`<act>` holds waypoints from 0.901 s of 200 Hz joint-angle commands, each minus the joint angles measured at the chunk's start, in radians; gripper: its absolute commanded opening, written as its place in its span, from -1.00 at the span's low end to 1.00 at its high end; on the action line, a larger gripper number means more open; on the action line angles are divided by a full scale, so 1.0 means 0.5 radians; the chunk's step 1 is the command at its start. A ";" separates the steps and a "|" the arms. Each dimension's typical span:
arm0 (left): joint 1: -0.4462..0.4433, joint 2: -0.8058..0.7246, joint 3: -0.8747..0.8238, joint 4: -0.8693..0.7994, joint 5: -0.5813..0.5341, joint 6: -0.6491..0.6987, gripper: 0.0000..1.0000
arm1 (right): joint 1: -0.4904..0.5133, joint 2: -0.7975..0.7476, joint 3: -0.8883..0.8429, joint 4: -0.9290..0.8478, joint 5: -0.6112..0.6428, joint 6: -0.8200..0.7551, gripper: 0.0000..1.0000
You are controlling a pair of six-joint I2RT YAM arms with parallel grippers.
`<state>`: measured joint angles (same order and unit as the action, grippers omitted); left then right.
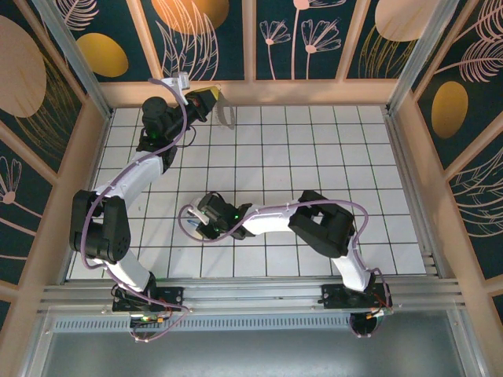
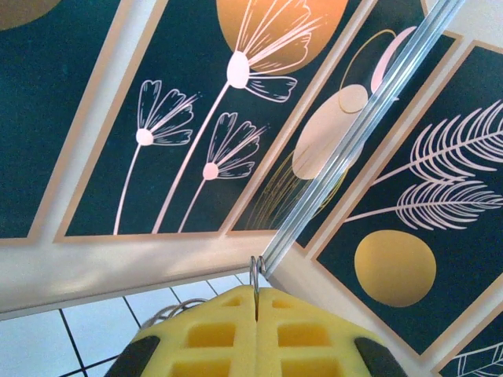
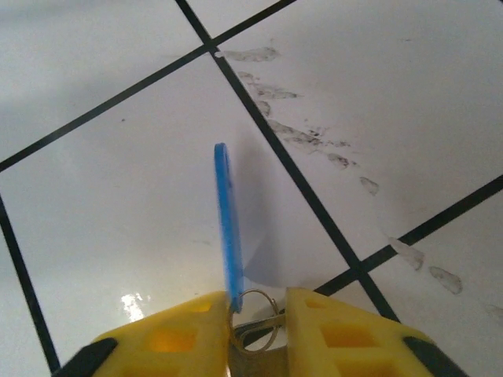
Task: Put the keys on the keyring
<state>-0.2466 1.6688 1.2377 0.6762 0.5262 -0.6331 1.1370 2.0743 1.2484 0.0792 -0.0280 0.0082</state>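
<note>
Left end effector (image 2: 257, 302) shut tight on keyring (image 2: 256, 271): thin metal ring nipped upright between pads, strap hanging below, up by far-left edge of worktop (image 1: 314, 141). Right end effector (image 3: 258, 305) down low at worktop's middle-left, jaws part-closed either side of key (image 3: 227, 220). Blue head turned on edge, against left pad; key's small ring lying in gap. Clamped or merely straddled: cannot tell from this close.
</note>
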 commanded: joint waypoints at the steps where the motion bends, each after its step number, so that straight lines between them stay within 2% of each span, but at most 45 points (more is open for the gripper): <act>1: 0.018 -0.052 0.062 0.074 0.067 -0.036 -1.00 | -0.061 -0.069 -0.132 -0.068 0.079 0.053 -0.61; 77: 0.018 -0.046 0.065 0.112 0.182 -0.088 -1.00 | -0.279 -0.442 -0.594 0.037 0.153 0.183 -0.78; 115: 0.018 -0.040 0.045 0.157 0.287 -0.153 -1.00 | -0.524 -0.682 -0.876 0.122 0.097 0.312 -0.81; 134: 0.015 -0.042 0.027 0.183 0.330 -0.186 -1.00 | -0.659 -0.776 -0.993 0.148 -0.006 0.382 -0.82; 180: -0.059 -0.046 -0.040 0.229 0.383 -0.222 -1.00 | -0.954 -0.829 -1.157 0.174 -0.122 0.572 -0.84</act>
<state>-0.2527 1.6688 1.2343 0.7162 0.6807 -0.7238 0.7105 1.6714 0.7143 0.1741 -0.0517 0.2169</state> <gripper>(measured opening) 0.050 0.084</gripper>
